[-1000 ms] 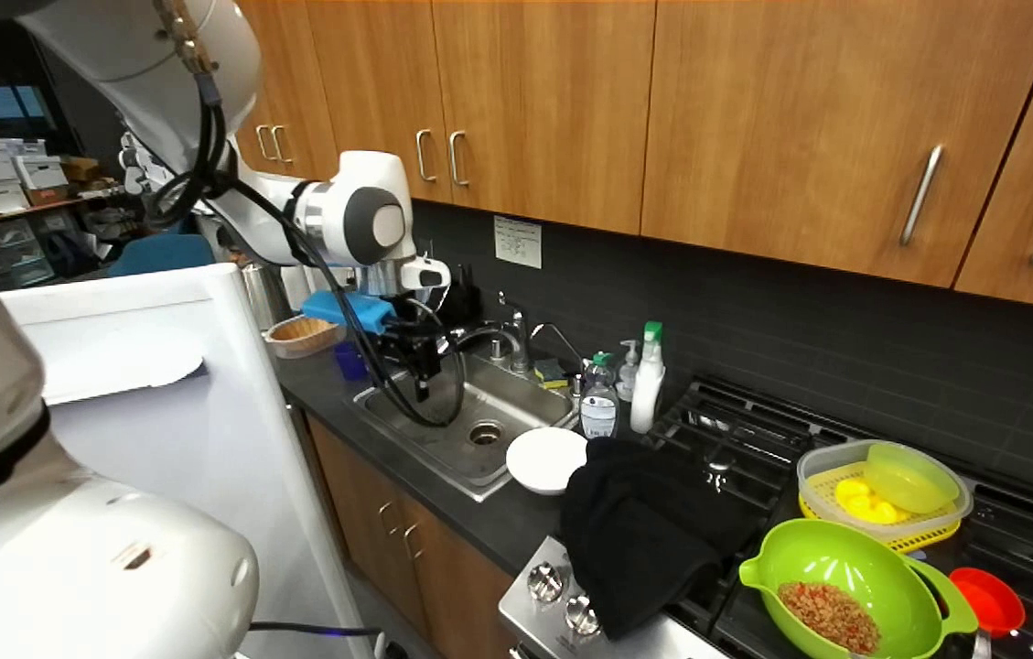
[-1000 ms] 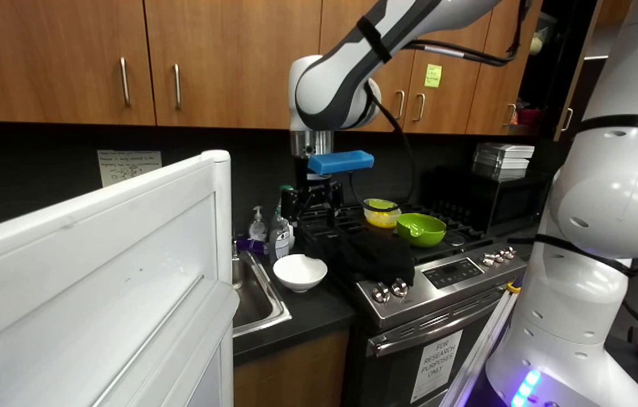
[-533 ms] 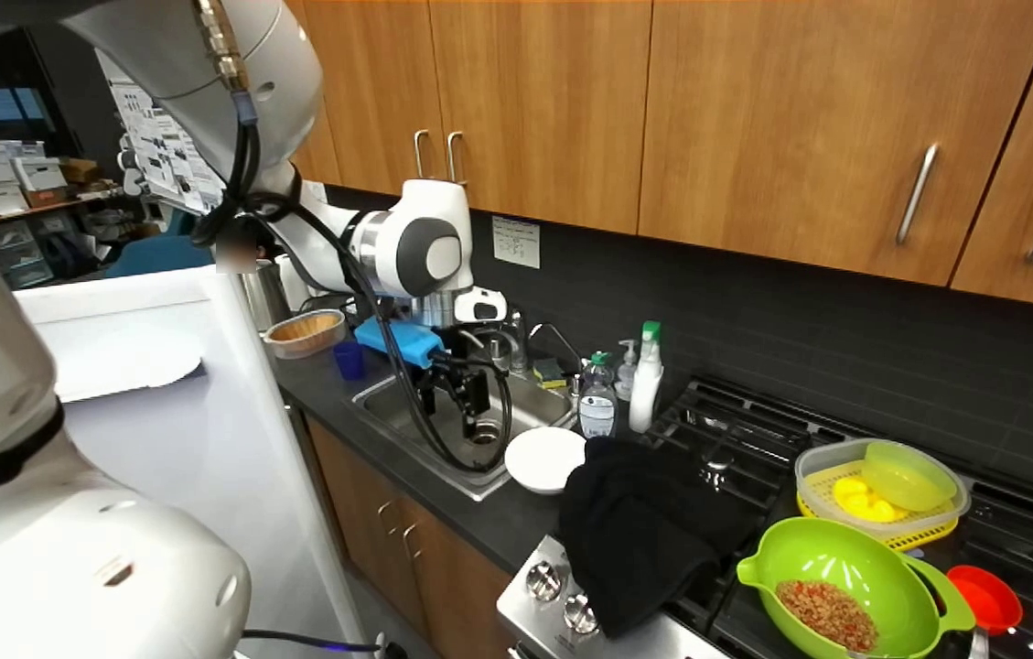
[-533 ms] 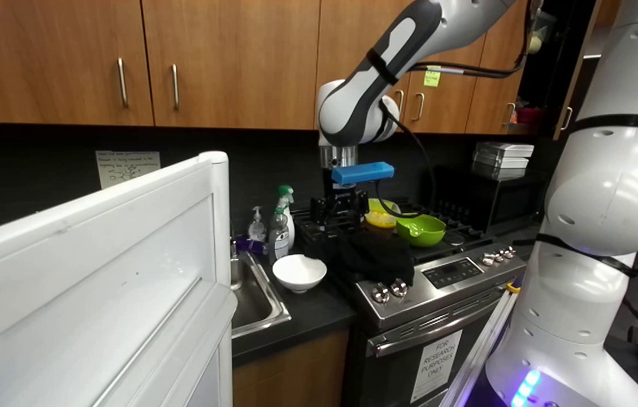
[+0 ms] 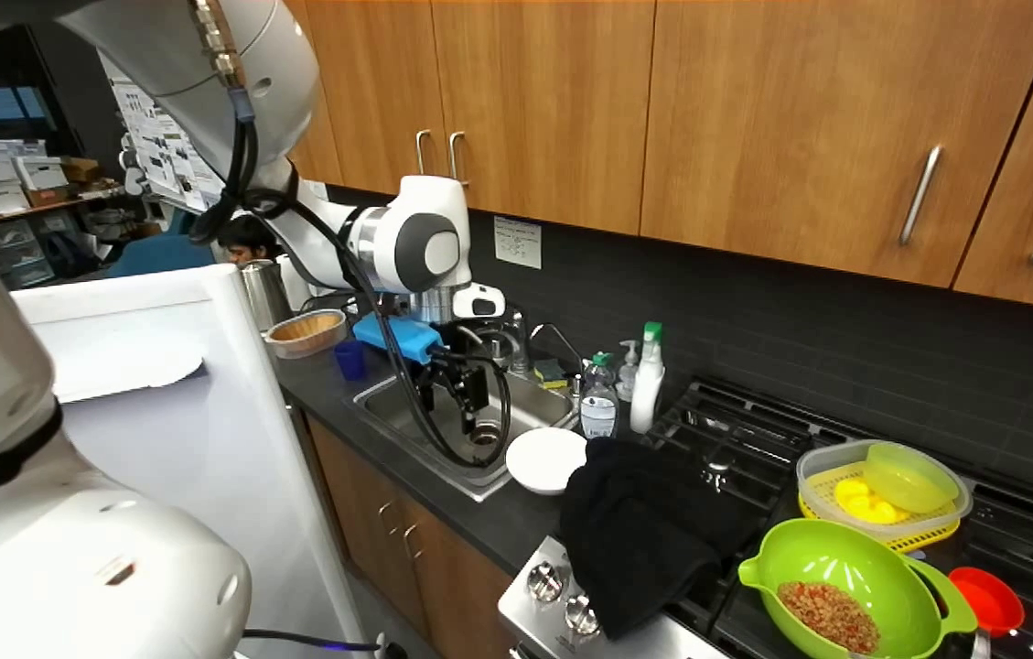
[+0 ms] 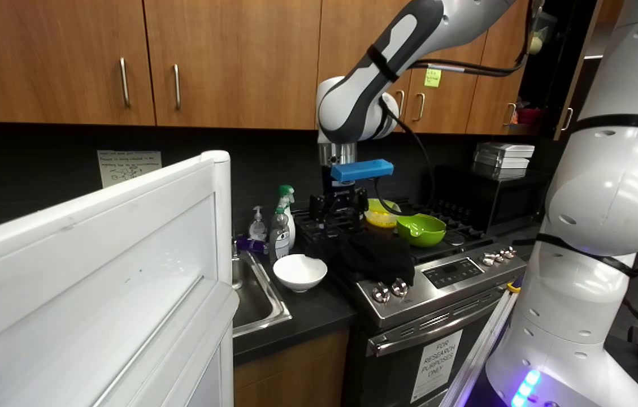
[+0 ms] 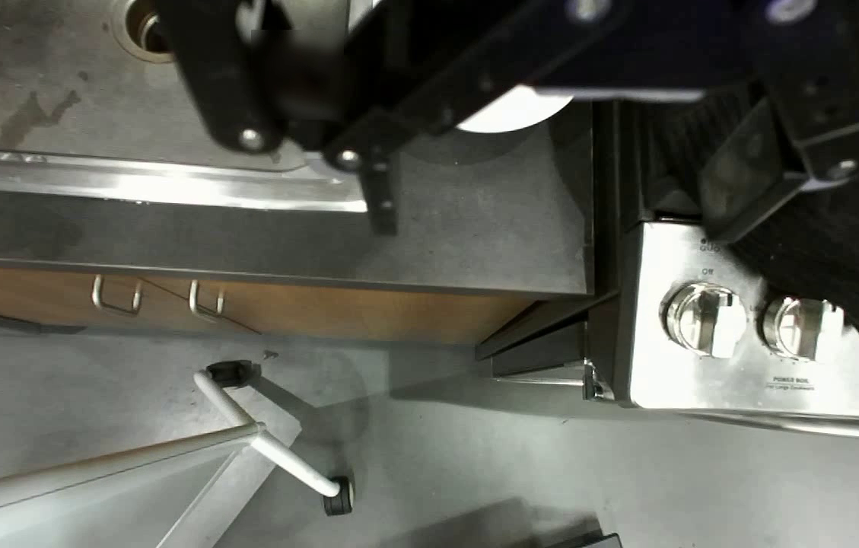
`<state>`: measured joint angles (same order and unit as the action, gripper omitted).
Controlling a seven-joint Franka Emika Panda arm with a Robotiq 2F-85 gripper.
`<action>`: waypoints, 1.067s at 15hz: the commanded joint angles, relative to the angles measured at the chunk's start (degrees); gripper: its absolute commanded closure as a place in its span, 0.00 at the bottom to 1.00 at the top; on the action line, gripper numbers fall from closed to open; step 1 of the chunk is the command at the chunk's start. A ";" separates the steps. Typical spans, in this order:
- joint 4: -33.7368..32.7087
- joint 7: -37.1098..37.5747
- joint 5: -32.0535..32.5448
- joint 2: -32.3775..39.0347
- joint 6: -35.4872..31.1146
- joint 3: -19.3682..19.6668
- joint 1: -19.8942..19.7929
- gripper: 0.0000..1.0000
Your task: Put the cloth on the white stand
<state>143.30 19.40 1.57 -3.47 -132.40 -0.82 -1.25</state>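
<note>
A black cloth (image 5: 635, 535) lies draped over the stove's front left corner. It also shows in an exterior view (image 6: 378, 257) and at the right of the wrist view (image 7: 855, 251). The white stand, a tall white panel (image 5: 214, 439), stands in front of the counter in both exterior views (image 6: 143, 277); its wheeled white frame (image 7: 117, 464) shows at the lower left of the wrist view. My gripper (image 5: 450, 412) points down, raised above the counter, apart from cloth and stand. It also shows in an exterior view (image 6: 340, 223). In the wrist view its fingers (image 7: 749, 179) stand wide apart, holding nothing.
A white bowl (image 5: 546, 460) sits between the sink (image 7: 33, 99) and stove. Bottles (image 5: 647, 384) stand behind it. A green colander (image 5: 855, 586) and a plastic container (image 5: 882, 485) sit on the stove. Wooden cabinets (image 6: 228, 62) hang above.
The arm and gripper have moved rightward in both exterior views, mostly in the first half second, then almost stopped. Cloth, bowl and stand have not moved.
</note>
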 commanded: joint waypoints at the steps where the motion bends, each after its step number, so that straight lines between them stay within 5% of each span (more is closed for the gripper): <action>1: -0.60 0.56 2.57 -1.84 1.99 1.13 -1.08 0.00; 9: -1.80 0.49 5.46 0.27 -1.45 4.34 -4.32 0.00; 16: -3.11 -1.64 10.54 7.25 -11.41 6.75 -5.36 0.00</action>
<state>141.72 19.12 8.23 0.34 -140.11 4.71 -5.90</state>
